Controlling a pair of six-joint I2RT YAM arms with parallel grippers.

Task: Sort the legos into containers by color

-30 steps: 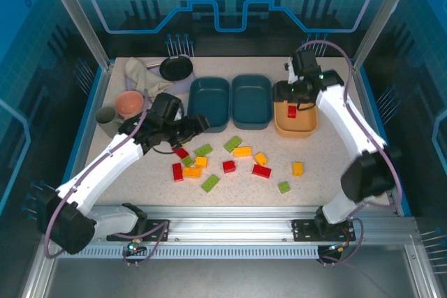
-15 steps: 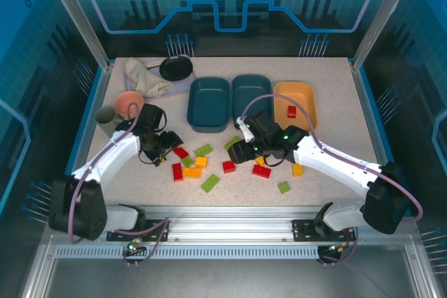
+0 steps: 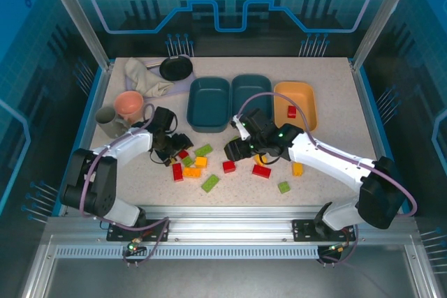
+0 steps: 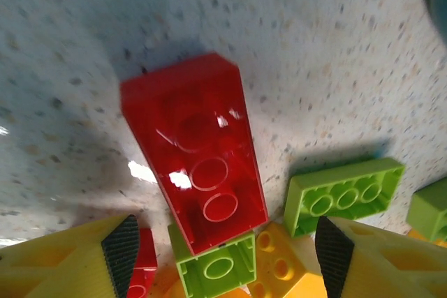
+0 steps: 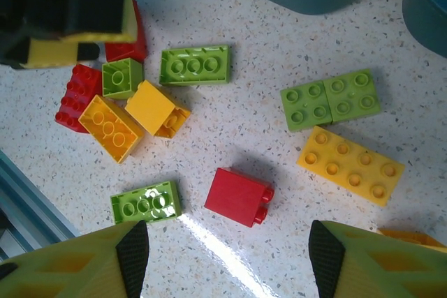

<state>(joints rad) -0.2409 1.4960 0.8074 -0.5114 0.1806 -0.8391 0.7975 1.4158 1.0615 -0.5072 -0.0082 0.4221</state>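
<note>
The three containers stand in a row at the far side of the speckled counter (image 3: 328, 68): the left teal tub (image 3: 208, 102), the second teal tub (image 3: 255, 95) just right of it, and the yellow-orange tub (image 3: 297, 94) at the right end, with one small red brick (image 3: 291, 111) lying in it. The rest of the legos lie loose on the counter, near of the tubs. The left pincer (image 3: 176, 150) sits low over the left end of this scatter with its jaws apart and gripping nothing. In the left wrist view a red oblong brick (image 4: 195, 151) lies flat on the counter in line with the gap between its fingers (image 4: 122, 246), touched by neither. A green square brick (image 4: 216, 264) butts against one end of it, and a green oblong brick (image 4: 346, 193) lies just to its right. The right pincer (image 3: 234, 150) hangs near of the two teal tubs, its jaws also apart and empty. In the right wrist view a red square brick (image 5: 239, 197) lies ahead of its fingers (image 5: 133, 256), with a yellow oblong brick (image 5: 349, 165) beside it and two green bricks (image 5: 330, 99) touching side by side beyond. At the far left stand a pink bowl (image 3: 128, 105), a grey cup (image 3: 106, 118), a cloth (image 3: 143, 78) and a black pan (image 3: 176, 68).
</note>
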